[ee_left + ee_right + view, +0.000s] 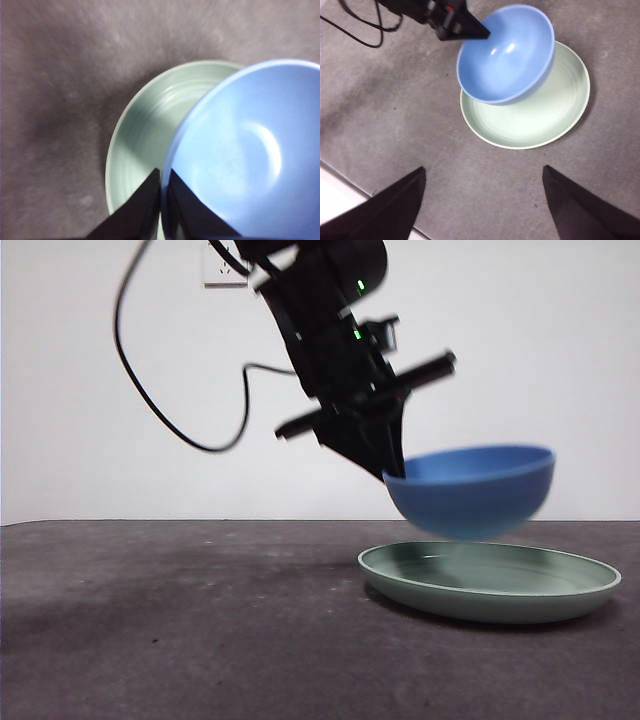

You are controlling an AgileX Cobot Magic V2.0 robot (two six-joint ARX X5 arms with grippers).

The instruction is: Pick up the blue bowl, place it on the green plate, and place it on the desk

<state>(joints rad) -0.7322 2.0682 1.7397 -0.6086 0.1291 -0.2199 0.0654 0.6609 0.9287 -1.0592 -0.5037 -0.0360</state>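
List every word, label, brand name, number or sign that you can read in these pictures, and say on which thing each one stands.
None: no readable text stands on anything here.
The blue bowl, held above the green plate by the left pincer, is plain, like the plate.
The desk bears only mottled marks.
The wall socket shows no legible lettering.
The arm's green lights are not characters.

The dark grey-brown bench (180, 630), rough and mottled with a matte surface, carries only the wide, shallow, pale mint-green plate (490, 592), which lies flat on it toward the right in the front view.
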